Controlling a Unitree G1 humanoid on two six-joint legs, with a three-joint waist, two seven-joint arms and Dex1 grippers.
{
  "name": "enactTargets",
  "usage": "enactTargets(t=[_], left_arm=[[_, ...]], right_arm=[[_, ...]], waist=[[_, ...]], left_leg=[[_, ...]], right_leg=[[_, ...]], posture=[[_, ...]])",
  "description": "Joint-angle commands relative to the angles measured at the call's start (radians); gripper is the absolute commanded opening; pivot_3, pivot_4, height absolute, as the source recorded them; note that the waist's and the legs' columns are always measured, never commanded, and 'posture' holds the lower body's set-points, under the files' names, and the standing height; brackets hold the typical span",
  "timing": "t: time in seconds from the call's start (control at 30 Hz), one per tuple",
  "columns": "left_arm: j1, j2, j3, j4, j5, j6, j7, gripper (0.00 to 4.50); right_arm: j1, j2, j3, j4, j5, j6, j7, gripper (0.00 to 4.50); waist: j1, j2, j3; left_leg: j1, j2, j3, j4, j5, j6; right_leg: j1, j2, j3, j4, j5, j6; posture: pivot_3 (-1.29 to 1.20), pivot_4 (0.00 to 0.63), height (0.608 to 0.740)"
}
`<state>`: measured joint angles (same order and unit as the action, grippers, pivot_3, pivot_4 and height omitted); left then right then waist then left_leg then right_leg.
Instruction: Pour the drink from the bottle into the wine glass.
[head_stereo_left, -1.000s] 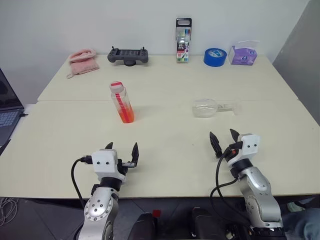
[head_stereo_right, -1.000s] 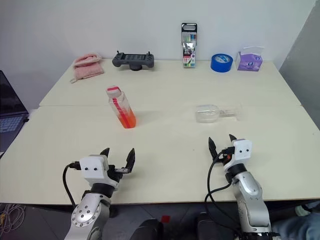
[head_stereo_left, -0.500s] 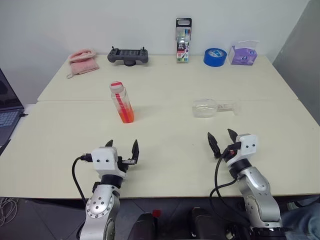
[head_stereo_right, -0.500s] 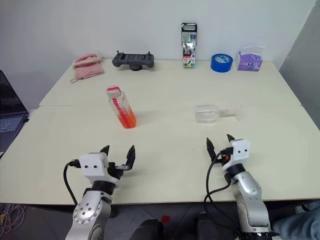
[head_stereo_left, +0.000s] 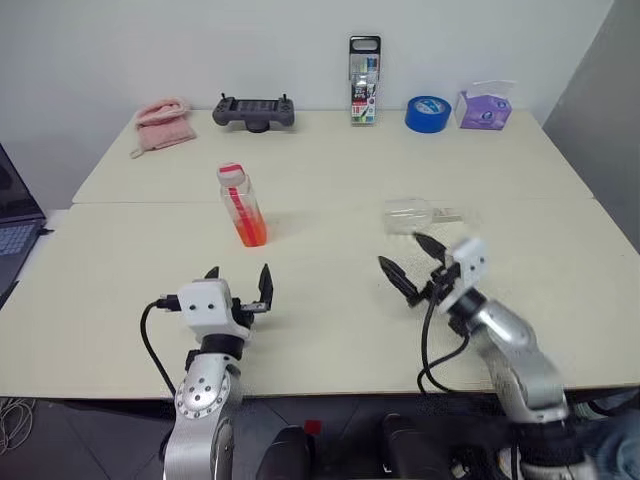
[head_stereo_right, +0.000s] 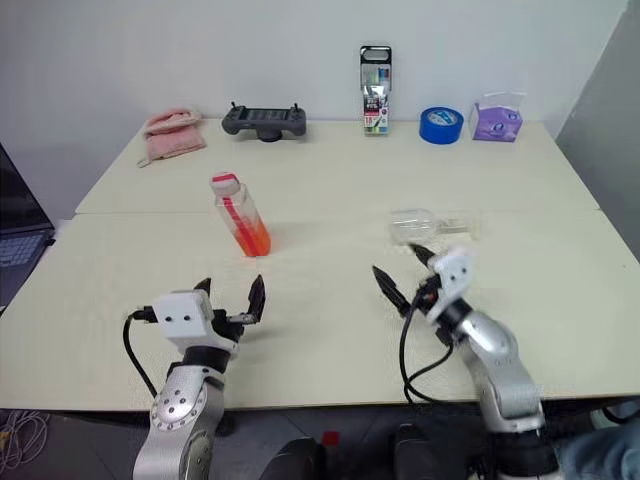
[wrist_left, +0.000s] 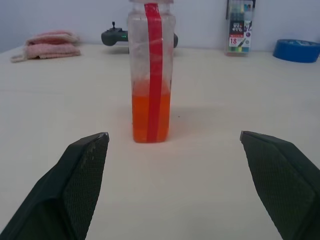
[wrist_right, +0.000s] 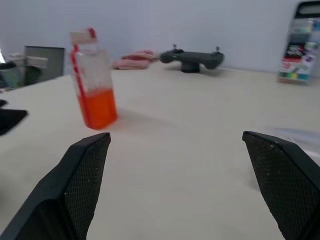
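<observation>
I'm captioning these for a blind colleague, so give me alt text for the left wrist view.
A clear bottle with a red stripe, its lower part filled with orange drink, stands upright on a pale table, centred between the two black fingers of the open left gripper. Behind it lie a pink cloth, a dark controller, a marker pack and blue tape.

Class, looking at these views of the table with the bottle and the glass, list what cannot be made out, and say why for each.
1. The bottle: its cap is cut off by the left wrist view's edge.
2. The wine glass: lying on its side, clear against the pale table; its foot is hard to trace.
3. The marker pack: its print is too small to read.
4. The laptop: cut off by the picture's edge.
</observation>
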<state>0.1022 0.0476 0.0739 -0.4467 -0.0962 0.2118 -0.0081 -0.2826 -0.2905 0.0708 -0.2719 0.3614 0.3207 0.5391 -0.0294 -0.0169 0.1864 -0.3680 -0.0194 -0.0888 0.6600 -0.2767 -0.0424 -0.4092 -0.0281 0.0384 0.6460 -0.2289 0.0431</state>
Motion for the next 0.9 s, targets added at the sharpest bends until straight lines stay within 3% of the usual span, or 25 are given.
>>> enactTargets(t=[0.03, 0.2, 0.33, 0.9], left_arm=[[-0.093, 0.007, 0.026, 0.039, 0.024, 0.034, 0.041, 4.48], [-0.189, 0.010, 0.047, 0.120, 0.003, 0.032, 0.041, 4.48], [-0.264, 0.021, 0.062, 0.184, 0.013, 0.019, 0.049, 4.48], [-0.605, 0.092, 0.093, 0.529, 0.044, -0.052, 0.072, 4.48]], right_arm=[[-0.166, -0.002, -0.001, 0.010, 0.065, 0.141, 0.012, 4.50], [-0.334, -0.026, 0.016, 0.084, 0.064, 0.264, 0.036, 4.50], [-0.397, -0.026, 0.013, 0.142, 0.060, 0.255, 0.072, 4.50], [-0.416, -0.019, 0.031, 0.148, 0.064, 0.301, 0.139, 4.50]], waist=[[0.000, 0.000, 0.000], [0.000, 0.000, 0.000], [0.001, 0.000, 0.000], [0.001, -0.001, 0.000]], left_leg=[[0.000, 0.000, 0.000, 0.000, 0.000, 0.000], [0.000, 0.000, 0.000, 0.000, 0.000, 0.000], [0.000, -0.001, 0.000, 0.000, 0.000, 0.001], [0.000, -0.001, 0.001, 0.001, 0.000, 0.001]], right_leg=[[0.000, 0.000, 0.000, 0.000, 0.001, 0.001], [0.001, 0.000, 0.000, -0.001, 0.002, -0.001], [0.000, -0.001, 0.000, -0.001, 0.003, -0.002], [0.000, -0.001, 0.001, 0.000, 0.004, -0.001]], posture=[[0.00, 0.150, 0.740], [0.00, 0.150, 0.740], [0.00, 0.150, 0.740], [0.00, 0.150, 0.740]])
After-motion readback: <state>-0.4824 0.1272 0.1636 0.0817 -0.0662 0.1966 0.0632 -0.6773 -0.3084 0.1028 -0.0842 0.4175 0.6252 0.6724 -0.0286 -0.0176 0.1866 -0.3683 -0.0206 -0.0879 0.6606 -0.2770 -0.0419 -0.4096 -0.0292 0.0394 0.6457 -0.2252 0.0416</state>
